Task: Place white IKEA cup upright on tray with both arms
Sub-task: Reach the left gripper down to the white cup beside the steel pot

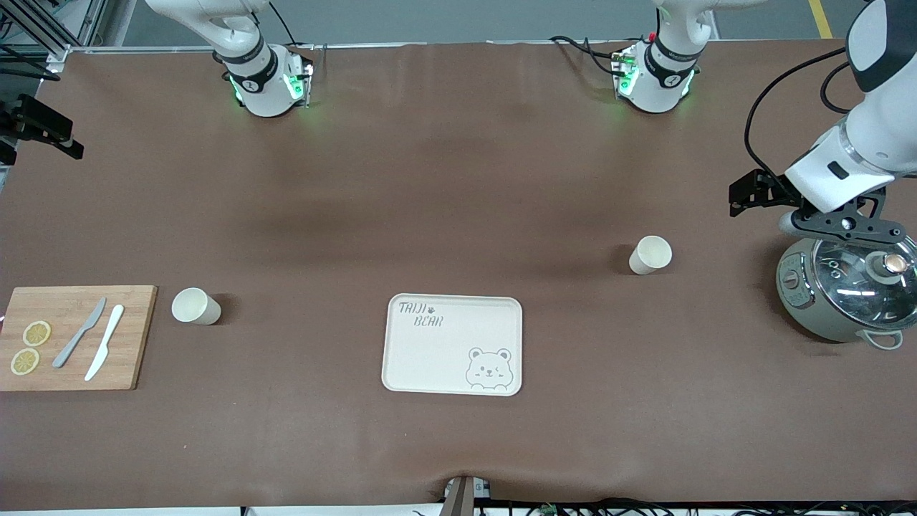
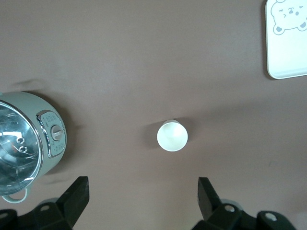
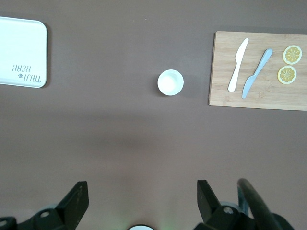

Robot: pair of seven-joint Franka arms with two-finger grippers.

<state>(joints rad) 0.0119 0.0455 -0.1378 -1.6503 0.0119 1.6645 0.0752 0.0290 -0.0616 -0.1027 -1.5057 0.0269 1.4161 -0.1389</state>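
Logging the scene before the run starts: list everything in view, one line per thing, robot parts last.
tray: 1, cream with grey bear print, middle of table, bare.
cups: 2, white, upright; one beside the cutting board, one beside the cooker.
cutting board: 1, wooden, at the right arm's end.
knives: 2, one grey, one white, on the board.
lemon slices: 2, yellow, on the board.
cooker: 1, grey-green with glass lid, at the left arm's end.
left gripper: black, open, high over the cup by the cooker.
right gripper: black, open, high over the other cup.
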